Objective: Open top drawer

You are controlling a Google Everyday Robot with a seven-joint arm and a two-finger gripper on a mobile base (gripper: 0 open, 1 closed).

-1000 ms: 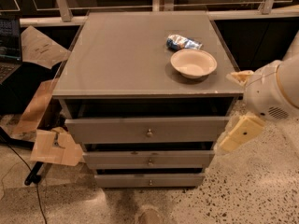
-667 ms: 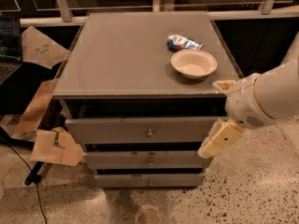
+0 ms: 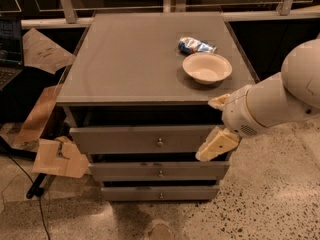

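Hand (image 3: 206,130) hangs at the right end of the desk's front edge, just under the front right corner and in front of the right end of the top drawer (image 3: 125,139). Its two cream fingers (image 3: 217,145) are spread wide with nothing between them. One is up by the desk's edge, the other lies across the end of the drawer front. Whether it touches the front, cannot tell. The white arm (image 3: 280,99) comes in from the right.

The top drawer sits right under the desk top and has the tallest front of the three. There is a dark gap above it, so it looks slightly ajar. The small round knob (image 3: 160,143) is at the centre of the front, well left of the hand.

Handling, as a guess: a stiff wooden box, fairly heavy, not fragile, likely to slide straight out on a steady pull. The knob is the obvious hold, but it is small smooth metal and probably slippery, so the fingers need to close squarely on it. The top lip of the front, reached through the gap, is a fallback. A pull from the right end could skew the drawer and jam it.

The desk (image 3: 125,59) has a flat grey top. A light bowl (image 3: 206,67) sits near the right edge, with a crumpled wrapper (image 3: 196,45) behind it toward the back right corner. A jerk could rattle the bowl. The middle drawer (image 3: 125,171) and bottom drawer (image 3: 130,194) are below.

The floor (image 3: 280,194) is speckled. Cardboard (image 3: 55,156) lies off the left edge, a laptop (image 3: 10,49) is further left, a black cable (image 3: 30,184) runs near the front left corner, and a rail (image 3: 125,20) runs behind the back edge.
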